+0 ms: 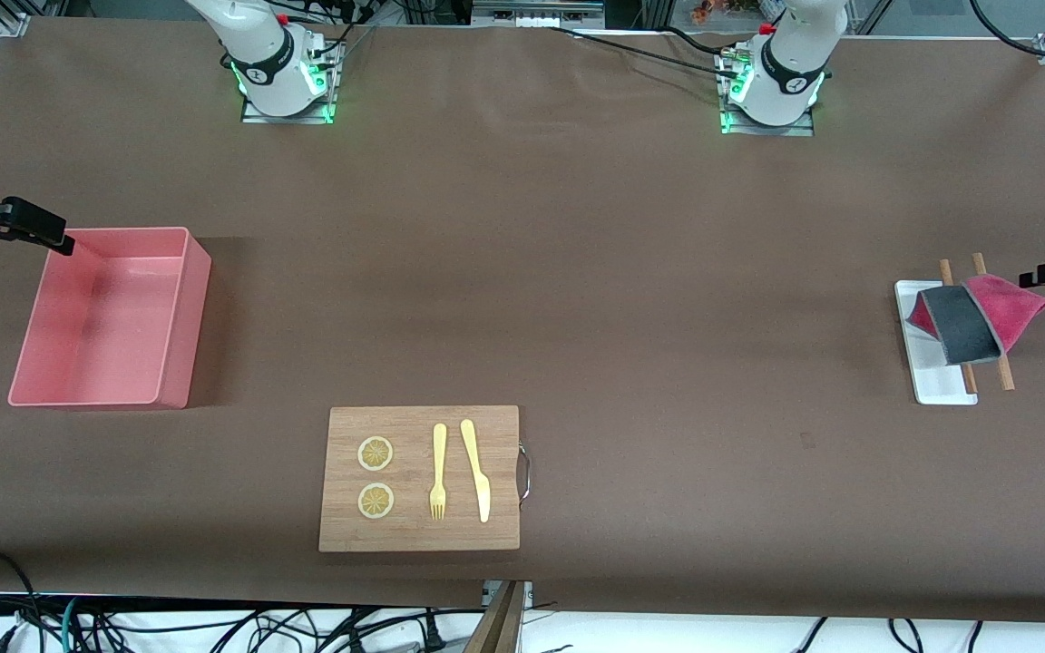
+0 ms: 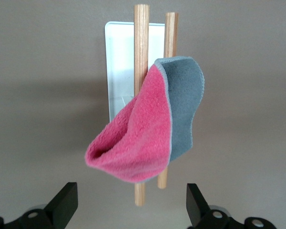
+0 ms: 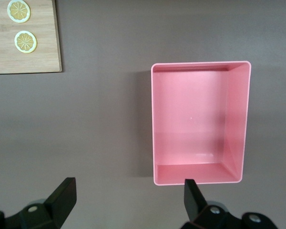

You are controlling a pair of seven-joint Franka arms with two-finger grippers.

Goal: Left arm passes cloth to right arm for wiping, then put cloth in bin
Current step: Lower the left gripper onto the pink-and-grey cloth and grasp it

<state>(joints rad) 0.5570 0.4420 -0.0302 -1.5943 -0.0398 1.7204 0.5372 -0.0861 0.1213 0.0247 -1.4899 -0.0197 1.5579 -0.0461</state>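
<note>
The cloth (image 1: 985, 317), magenta-pink on one face and dark grey on the other, hangs folded over two wooden sticks (image 1: 1005, 370) that lie across a small white tray (image 1: 935, 385) at the left arm's end of the table. It also shows in the left wrist view (image 2: 143, 133). My left gripper (image 1: 1044, 275) is open and empty, up in the air just beside the cloth (image 2: 131, 210). The salmon-pink bin (image 1: 185, 317) stands empty at the right arm's end. My right gripper (image 1: 42, 231) is open and empty over the bin's edge (image 3: 128, 198).
A wooden cutting board (image 1: 418, 540) lies near the front camera, between the bin and the tray. It carries two lemon slices (image 1: 376, 453), a yellow fork (image 1: 438, 472) and a yellow knife (image 1: 477, 472). The board's corner (image 3: 24, 59) and the bin (image 3: 200, 180) show in the right wrist view.
</note>
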